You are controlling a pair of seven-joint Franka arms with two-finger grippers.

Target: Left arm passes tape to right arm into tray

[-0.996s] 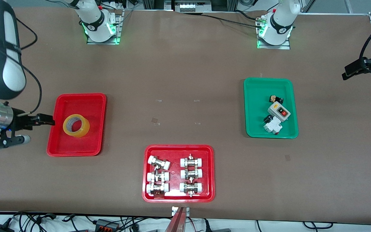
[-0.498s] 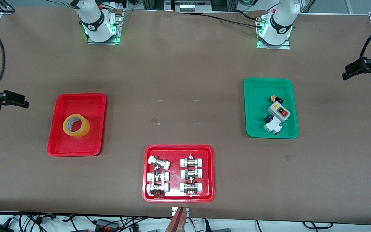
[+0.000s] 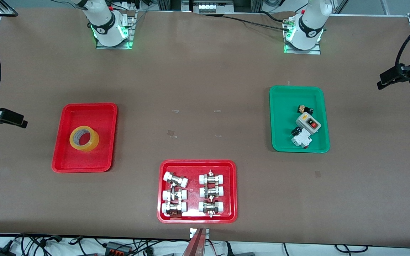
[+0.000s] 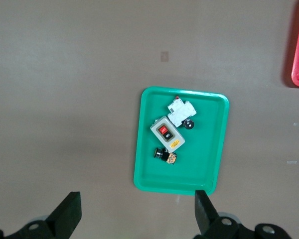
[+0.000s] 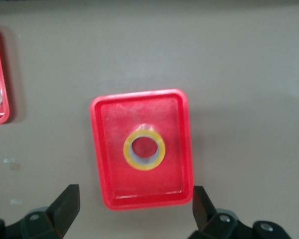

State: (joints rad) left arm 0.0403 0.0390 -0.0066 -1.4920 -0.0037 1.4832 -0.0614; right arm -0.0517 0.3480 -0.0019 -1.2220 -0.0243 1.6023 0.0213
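The yellow tape (image 3: 84, 138) lies flat in the red tray (image 3: 80, 160) toward the right arm's end of the table. In the right wrist view the tape (image 5: 144, 149) sits in the middle of the tray (image 5: 107, 179). My right gripper (image 3: 20, 122) is open and empty, high up beside that tray at the table's end; its fingers show to either side of the tray in the right wrist view (image 5: 134, 204). My left gripper (image 3: 383, 81) is open and empty, raised at the left arm's end of the table, and waits above the green tray's edge (image 4: 136, 211).
A green tray (image 3: 283, 142) holds a grey switch box (image 3: 308, 122) and small electrical parts; it also shows in the left wrist view (image 4: 209, 164). A second red tray (image 3: 198, 163) with several white-capped metal fittings lies nearest the front camera.
My right gripper has drawn up and away from the red tray's side toward the table's end. The tape stays in the tray. The left arm has hardly moved.
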